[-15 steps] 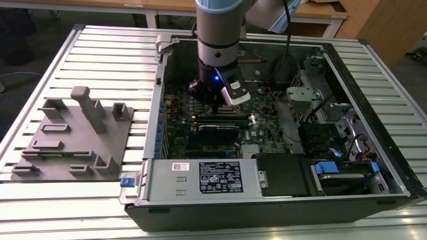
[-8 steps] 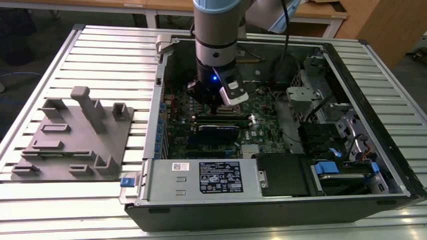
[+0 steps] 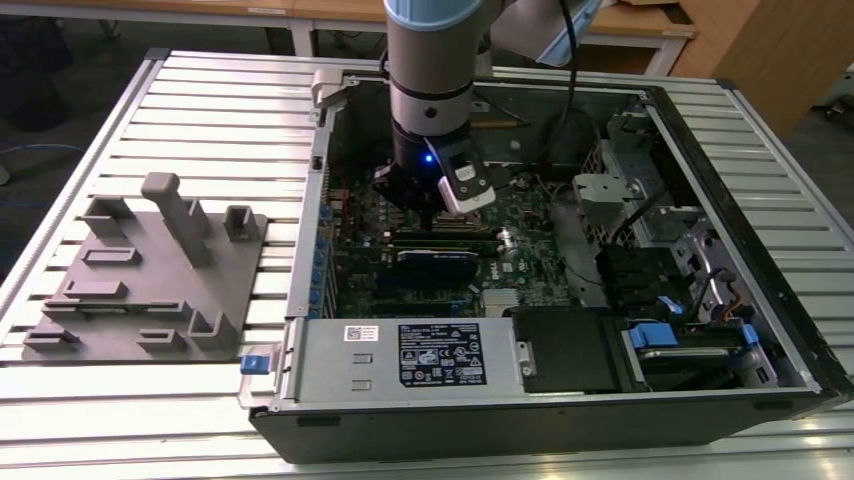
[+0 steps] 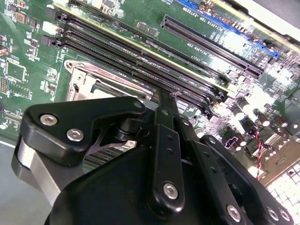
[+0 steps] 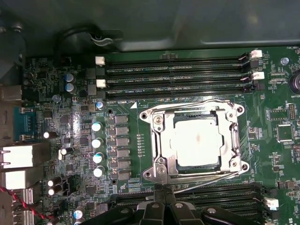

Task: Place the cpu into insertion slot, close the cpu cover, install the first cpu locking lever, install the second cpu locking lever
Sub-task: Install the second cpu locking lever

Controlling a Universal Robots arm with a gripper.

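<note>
- Black gripper (image 4: pixel 164 101) linkage sits closest to the lens in the second wrist view; its fingers (image 4: pixel 165 112) are drawn narrow, tips nearly together, and I see nothing held between them.
- Just beyond those tips, in the first wrist view, lies the insertion slot (image 5: pixel 194 140) on the green circuit board (image 5: pixel 70 122), the landmark for the rest.
- Seated in the insertion slot, the cpu (image 5: pixel 196 141) shows its dull silver top flat and square to the rim, so placing looks done.
- Around the cpu, the cpu cover (image 5: pixel 161 140) lies down flat, its cut-out centre framing the chip; closing also looks done.
- Thin wire locking levers (image 5: pixel 201 176) run along the slot's edges; the one on the side facing the gripper passes just past the fingertips, which I judge to be why the fingers are pinched narrow: to catch or press a slender wire. Whether they touch it I cannot tell.
- Beyond the slot's far side from the gripper, long black memory slots (image 5: pixel 178 75) run parallel, well clear of the work.
- Seen in the exterior view, the arm (image 3: pixel 434 100) comes straight down into the open computer case (image 3: pixel 747 300), wrist vertical, gripper low over the board near the slot.
- Beside the case, on the exterior view's left, a grey fixture tray (image 3: pixel 140 275) rests on the slatted worktop (image 3: pixel 227 80), well apart from the slot.
</note>
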